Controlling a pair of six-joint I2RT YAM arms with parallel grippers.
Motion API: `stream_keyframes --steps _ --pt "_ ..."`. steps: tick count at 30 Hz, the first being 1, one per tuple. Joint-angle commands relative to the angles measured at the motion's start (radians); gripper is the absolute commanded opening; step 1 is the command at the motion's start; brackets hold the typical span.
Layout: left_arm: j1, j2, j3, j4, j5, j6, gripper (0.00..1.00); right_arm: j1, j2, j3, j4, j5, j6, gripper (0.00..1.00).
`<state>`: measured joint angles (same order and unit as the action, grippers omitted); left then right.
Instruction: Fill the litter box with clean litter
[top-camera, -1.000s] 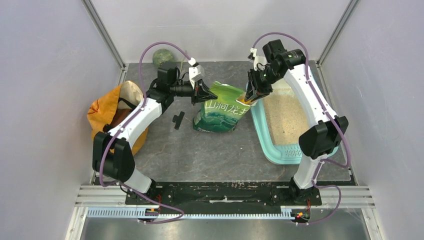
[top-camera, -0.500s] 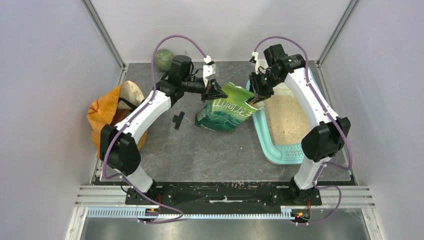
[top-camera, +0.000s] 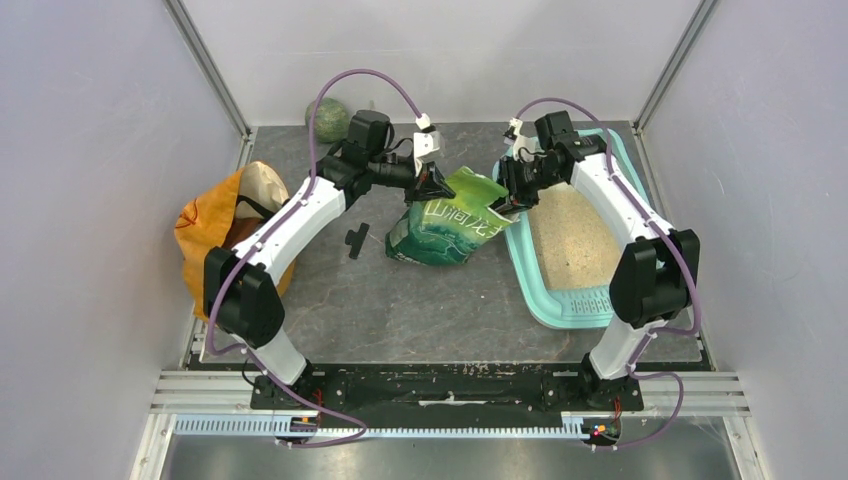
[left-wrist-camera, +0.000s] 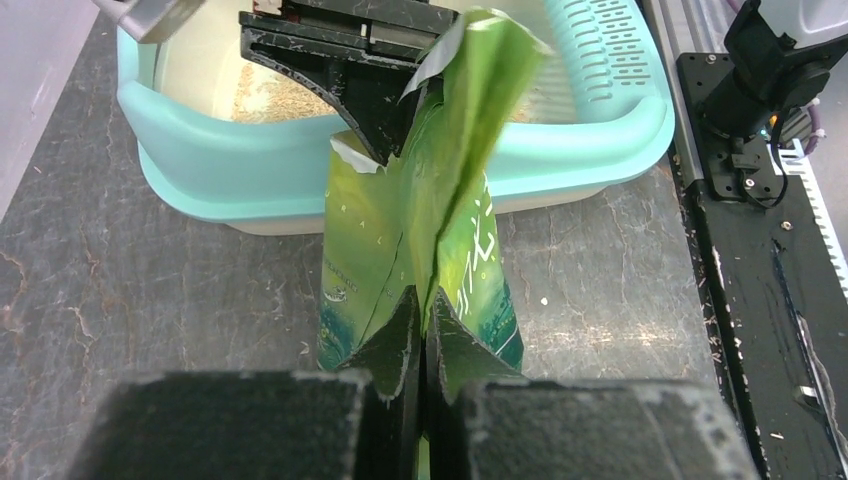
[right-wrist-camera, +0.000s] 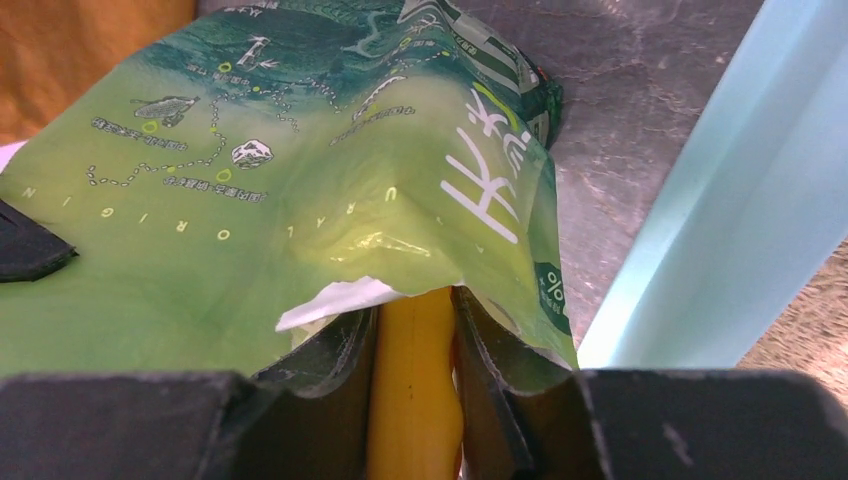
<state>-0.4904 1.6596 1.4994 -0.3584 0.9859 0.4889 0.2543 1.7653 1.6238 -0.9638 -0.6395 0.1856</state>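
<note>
The green pouch (top-camera: 445, 225) stands tilted on the table, just left of the light-teal litter box (top-camera: 520, 250). Pale clean litter (top-camera: 570, 235) covers the box floor. My left gripper (top-camera: 437, 185) is shut on the pouch's upper left edge; in the left wrist view the fingertips (left-wrist-camera: 422, 300) pinch a fold of the pouch (left-wrist-camera: 430, 200). My right gripper (top-camera: 508, 200) is shut on the orange scoop handle (right-wrist-camera: 410, 390), which runs under the torn lip of the pouch (right-wrist-camera: 250, 180). The scoop's bowl is hidden inside. The box wall (right-wrist-camera: 720, 250) lies just to the right.
An orange sack (top-camera: 215, 235) holding a beige bundle sits at the left wall. A green ball (top-camera: 328, 118) lies in the back left corner. A small black piece (top-camera: 355, 240) lies left of the pouch. Enclosure walls stand close on three sides.
My left gripper has swung right with the pouch's edge, and the pouch shifted slightly toward the box. My right gripper has come down a little at the pouch's opening.
</note>
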Motion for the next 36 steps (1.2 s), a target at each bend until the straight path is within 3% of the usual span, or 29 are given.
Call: stream_keyframes --steps 1,8,21,36 --pt "-0.028 -0.018 0.104 0.11 0.072 0.054 0.02 -0.021 -0.068 -0.076 0.191 -0.28 0.106 0.0" --pt "-0.04 0.024 0.187 0.121 0.089 0.008 0.02 -0.088 -0.174 -0.158 0.252 -0.421 0.153 0.0" --pt "-0.063 0.094 0.277 0.153 0.097 -0.065 0.02 -0.247 -0.337 -0.309 0.211 -0.474 0.146 0.0" --pt "-0.064 0.123 0.311 0.096 0.09 -0.033 0.02 -0.474 -0.38 -0.329 -0.066 -0.529 -0.093 0.0"
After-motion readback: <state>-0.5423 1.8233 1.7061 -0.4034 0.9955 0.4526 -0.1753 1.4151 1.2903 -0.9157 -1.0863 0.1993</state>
